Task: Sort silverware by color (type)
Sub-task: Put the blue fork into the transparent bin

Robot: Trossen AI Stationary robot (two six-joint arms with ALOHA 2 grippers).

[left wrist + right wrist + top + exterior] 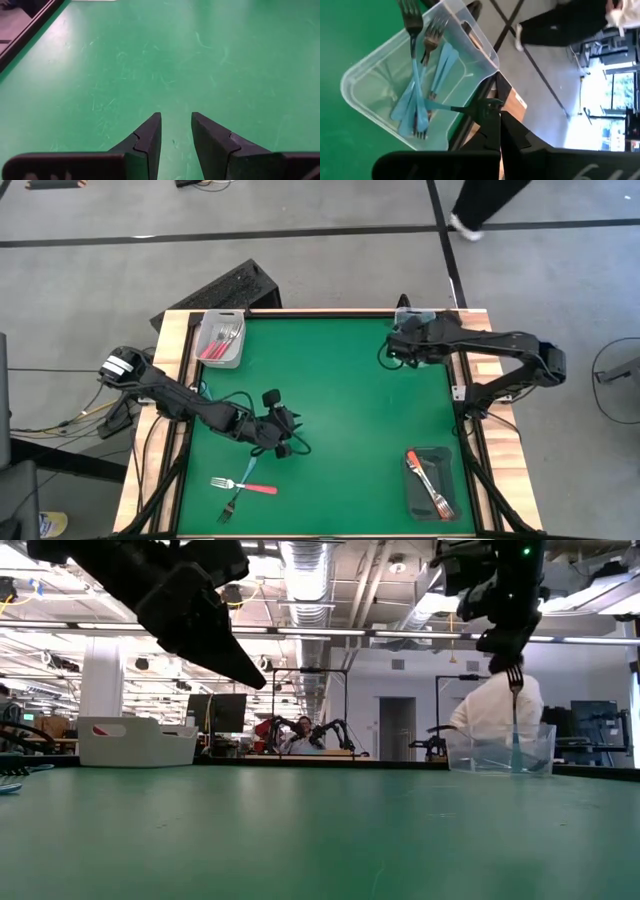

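My right gripper (495, 117) hangs over the clear bin (355, 82) at the table's far right corner (415, 313), shut on a blue-handled fork (515, 730). Several blue forks (415, 107) lie in that bin. My left gripper (176, 122) is open above bare green mat left of centre (280, 430), touching nothing. A red-handled fork (250, 486) and a dark fork (230, 505) lie flat on the mat near the left near edge. Red forks (215, 345) lie in the grey bin at far left, orange forks (430, 480) in the dark bin at near right. My right gripper pinches the blue fork at its metal tine end (487, 105) between the two shut fingers, coming from above and pointing down. The fork hangs upright below the fingers, tines up. Its blue handle (515, 745) reaches down inside the clear bin's walls.
The grey bin (222, 338) stands at the far left corner and the dark bin (430, 485) at the near right. The wide middle of the green mat (350, 410) is bare. A person (480, 205) walks beyond the far edge.
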